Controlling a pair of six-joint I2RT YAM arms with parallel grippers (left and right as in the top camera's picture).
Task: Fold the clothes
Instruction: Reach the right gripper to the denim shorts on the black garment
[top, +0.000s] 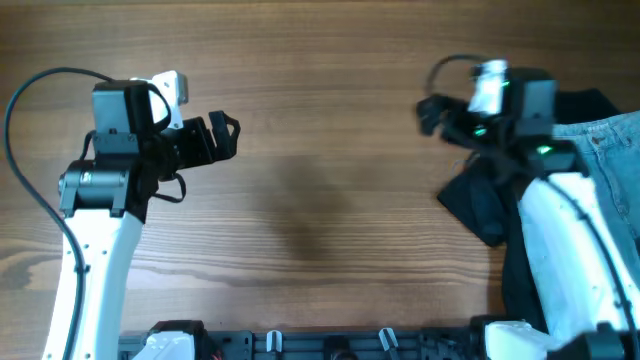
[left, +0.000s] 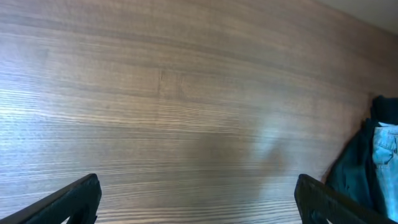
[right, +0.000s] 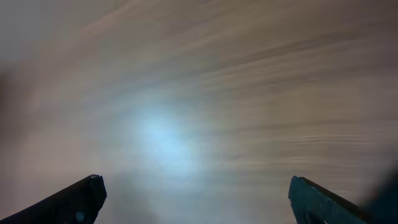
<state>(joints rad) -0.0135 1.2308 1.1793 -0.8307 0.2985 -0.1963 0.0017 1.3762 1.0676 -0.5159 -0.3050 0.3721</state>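
2 clothes (top: 482, 205) bunched right, left gripper (top: 225, 135) parted, right gripper (top: 428, 112) parted

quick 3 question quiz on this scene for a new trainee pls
1. True or false: the left gripper holds the black garment.
2. Pick one: the shorts lie at the table's A) left edge B) middle C) right edge.
3. Fill in: the right gripper is ____ (open or shut).

Key: 1 false, it is open over bare wood; 2 C; 3 open.
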